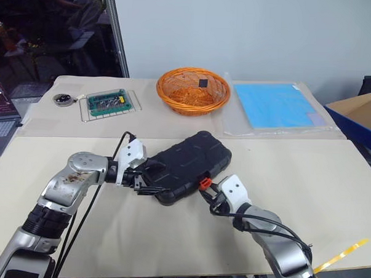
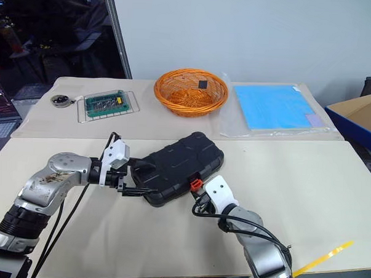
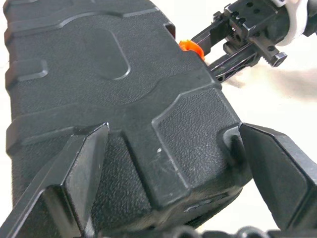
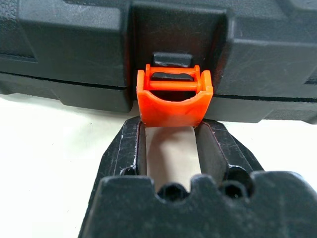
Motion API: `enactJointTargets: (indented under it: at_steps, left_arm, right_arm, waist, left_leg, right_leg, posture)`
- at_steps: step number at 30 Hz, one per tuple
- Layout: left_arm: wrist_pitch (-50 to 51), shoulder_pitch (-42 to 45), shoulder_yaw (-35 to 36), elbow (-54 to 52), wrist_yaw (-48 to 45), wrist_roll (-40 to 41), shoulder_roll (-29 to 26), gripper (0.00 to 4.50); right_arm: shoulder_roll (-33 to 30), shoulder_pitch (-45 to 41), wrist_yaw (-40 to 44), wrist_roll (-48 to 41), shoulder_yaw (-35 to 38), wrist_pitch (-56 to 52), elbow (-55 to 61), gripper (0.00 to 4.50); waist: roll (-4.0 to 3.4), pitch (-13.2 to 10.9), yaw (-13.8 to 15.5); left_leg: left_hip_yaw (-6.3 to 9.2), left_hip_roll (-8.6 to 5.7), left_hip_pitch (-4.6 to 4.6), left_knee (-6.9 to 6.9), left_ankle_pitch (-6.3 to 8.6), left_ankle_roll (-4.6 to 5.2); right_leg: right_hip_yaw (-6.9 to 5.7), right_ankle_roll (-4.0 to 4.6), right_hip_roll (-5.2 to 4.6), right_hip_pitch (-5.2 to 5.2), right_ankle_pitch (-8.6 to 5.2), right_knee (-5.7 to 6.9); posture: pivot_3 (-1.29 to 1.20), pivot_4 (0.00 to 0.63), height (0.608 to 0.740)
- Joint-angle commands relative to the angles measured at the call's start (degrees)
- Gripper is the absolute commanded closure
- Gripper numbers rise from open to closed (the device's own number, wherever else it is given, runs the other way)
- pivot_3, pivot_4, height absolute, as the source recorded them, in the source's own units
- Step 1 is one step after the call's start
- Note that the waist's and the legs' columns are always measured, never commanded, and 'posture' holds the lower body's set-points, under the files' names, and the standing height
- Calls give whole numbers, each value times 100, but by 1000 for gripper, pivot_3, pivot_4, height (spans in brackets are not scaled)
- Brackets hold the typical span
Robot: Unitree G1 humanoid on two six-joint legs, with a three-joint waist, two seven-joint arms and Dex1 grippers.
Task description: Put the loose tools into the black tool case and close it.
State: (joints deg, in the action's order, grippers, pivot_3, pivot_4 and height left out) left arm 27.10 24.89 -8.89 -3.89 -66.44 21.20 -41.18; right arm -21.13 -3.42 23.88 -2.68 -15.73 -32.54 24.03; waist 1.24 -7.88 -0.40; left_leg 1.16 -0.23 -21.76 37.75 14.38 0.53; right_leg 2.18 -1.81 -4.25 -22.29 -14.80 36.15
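The black tool case lies closed on the beige table, set at an angle, its lid down on its base. My left gripper is open, one finger on each side of the case's near left end. In the left wrist view both fingers flank the textured shell. My right gripper is shut on the small orange latch at the case's front edge, its fingertips pinching the latch's lower corners. The loose tools are out of view.
An orange wicker basket stands at the back centre. A blue sheet in a clear sleeve lies to its right. A wire tray with a green board and a small round object sit back left. A box is at the right edge.
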Motion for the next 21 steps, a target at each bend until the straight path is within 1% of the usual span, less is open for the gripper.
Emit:
enactJointTargets:
  at_steps: [1, 6, 8, 10, 11, 16, 19, 21]
  left_arm:
    - [99, -113, -193, 211, 30, -233, -29, 0]
    - [78, -109, -199, 227, 33, -270, 13, 0]
    - [70, -120, -207, 228, 48, -279, 32, 0]
    - [66, -135, -211, 221, 59, -283, 51, 0]
    - [66, -143, -216, 215, 70, -287, 63, 0]
    - [132, -119, -234, 168, 120, -276, 120, 0]
    - [173, -66, -248, 184, 141, -271, 157, 0]
    - [187, -44, -253, 188, 144, -275, 172, 0]
  right_arm:
    - [-22, -226, 223, -296, 107, -576, 386, 3328]
    - [-42, -455, 322, -496, 215, -1110, 603, 3328]
    - [-184, -478, 417, -548, 187, -1314, 805, 3328]
    - [-242, -476, 415, -567, 183, -1503, 981, 2310]
    - [-270, -471, 390, -549, 173, -1561, 1087, 2073]
    - [-504, -429, 236, -457, 181, -1823, 1468, 2073]
    - [-463, -251, 220, -701, 462, -2110, 1695, 2073]
    - [-329, -165, 183, -882, 635, -2258, 1764, 2578]
  waist:
    - [0, 0, -7]
    - [0, 0, -9]
    - [-1, 0, -5]
    - [-1, 0, 6]
    - [-1, 0, 3]
    - [-1, 0, -2]
    - [-1, 0, 9]
    - [-1, 0, 9]
  left_leg:
    - [0, 0, 0, 0, 0, 0]
    - [1, 4, 7, 2, -1, 0]
    - [1, 3, 7, 2, -1, 0]
    - [1, 1, 4, 3, -1, 0]
    - [1, 0, 3, 3, 0, 0]
    - [1, 3, 8, 4, -1, 0]
    - [1, 3, 10, 6, -4, 2]
    - [3, 4, 9, 6, -5, 3]
  right_leg:
    - [0, 0, 0, 0, 0, 0]
    - [0, 1, 6, 2, 1, 7]
    - [0, 1, 5, 2, 1, 7]
    - [0, 1, 3, 2, 0, 6]
    - [-1, 0, 2, 2, 0, 4]
    - [-1, 0, 4, 4, 0, 8]
    - [-1, -6, 6, 6, -3, 8]
    - [-2, -5, 7, 6, -3, 8]
  posture:
    - [0, 150, 740]
    - [0, 150, 740]
    - [0, 150, 740]
    - [0, 150, 740]
    - [0, 150, 740]
    - [0, 150, 740]
    - [0, 150, 740]
    - [0, 150, 740]
